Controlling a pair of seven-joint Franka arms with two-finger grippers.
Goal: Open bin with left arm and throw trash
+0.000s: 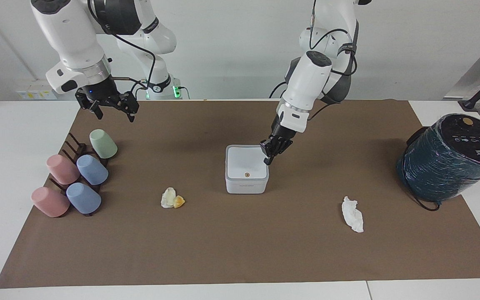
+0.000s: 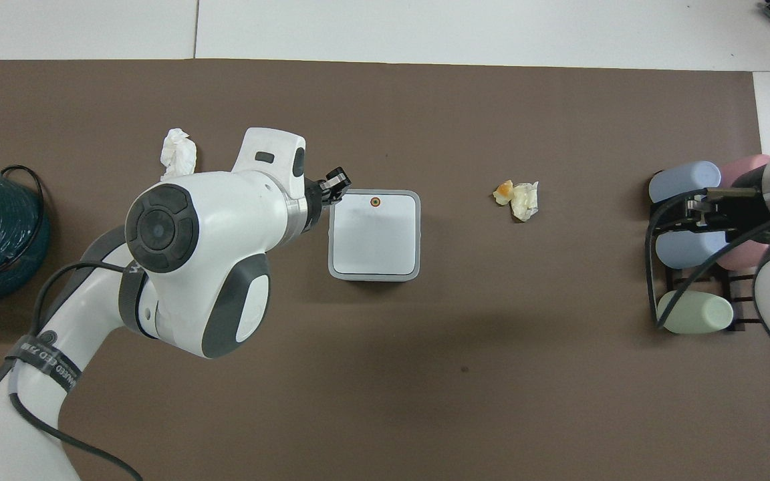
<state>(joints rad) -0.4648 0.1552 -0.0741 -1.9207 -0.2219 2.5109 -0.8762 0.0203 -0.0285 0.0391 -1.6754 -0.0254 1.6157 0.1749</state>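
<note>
White bin [image 1: 246,168] mid-frame on the table [image 1: 240,250], lid down, my left claw [image 1: 270,155] at its edge nearest my left arm, fingers apparently together, holding nothing, my right claw [image 1: 111,109] waiting upper left, its grip unclear.

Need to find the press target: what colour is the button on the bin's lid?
Orange, a tiny dot on the white bin; the overhead view shows it best.

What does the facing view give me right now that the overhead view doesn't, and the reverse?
Only the facing view shows the bin's front wall. Both views show the left gripper at the bin's edge, on the left arm's side of the orange button. Both show the lid down, the tissue wad, the peel scrap.
</note>
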